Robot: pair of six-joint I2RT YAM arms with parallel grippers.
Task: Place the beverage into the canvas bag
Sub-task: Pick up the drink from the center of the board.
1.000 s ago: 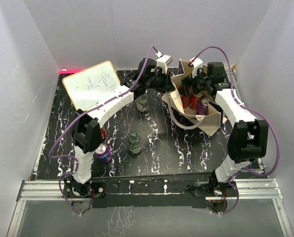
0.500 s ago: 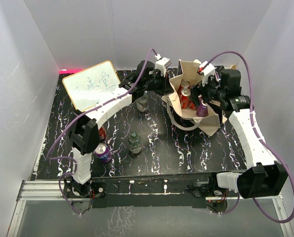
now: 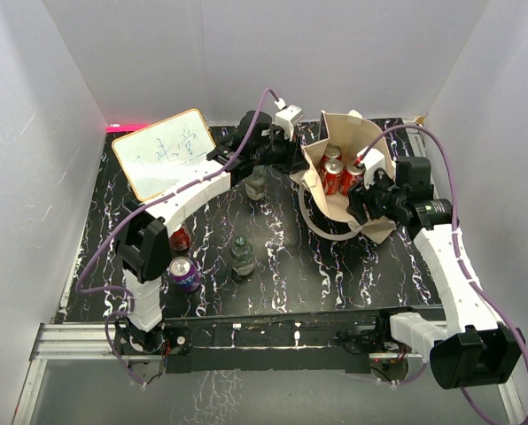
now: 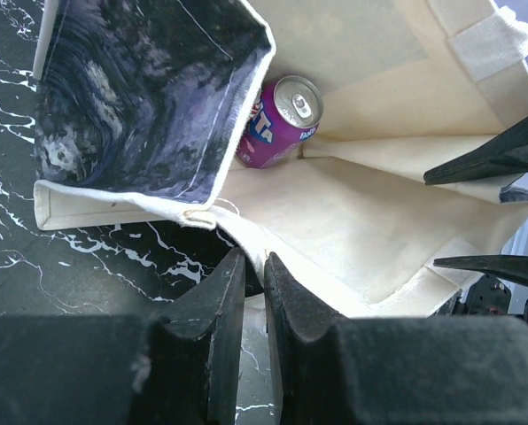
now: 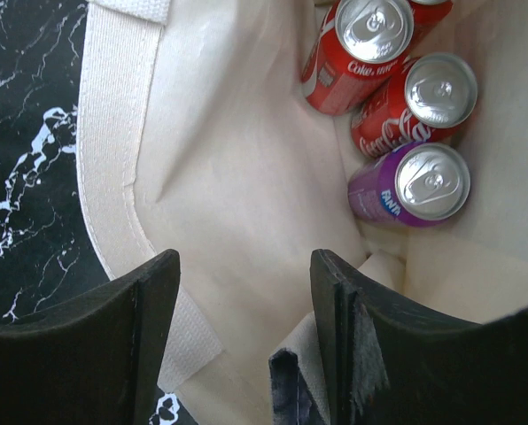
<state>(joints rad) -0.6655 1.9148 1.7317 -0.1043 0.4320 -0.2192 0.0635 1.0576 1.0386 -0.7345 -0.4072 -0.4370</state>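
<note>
The beige canvas bag (image 3: 350, 133) stands open at the back right, with its black panel (image 4: 149, 97) facing left. Three red cola cans (image 3: 333, 170) and a purple Fanta can (image 5: 413, 186) stand inside it. The purple can also shows in the left wrist view (image 4: 277, 119). My left gripper (image 3: 291, 163) is shut on the bag's left rim (image 4: 246, 239) and holds the mouth open. My right gripper (image 5: 246, 283) is open and empty above the bag's near right edge, and it also shows in the top view (image 3: 361, 200).
On the black marble table (image 3: 317, 266) stand a purple can (image 3: 185, 274), a red can (image 3: 181, 237) and two dark bottles (image 3: 242, 255) (image 3: 256, 184). A whiteboard (image 3: 165, 152) leans at the back left. White walls close in all round.
My right arm has swung out to the near right and its gripper has drawn back from deep in the bag to its near right edge. The left gripper has kept its hold on the rim.
</note>
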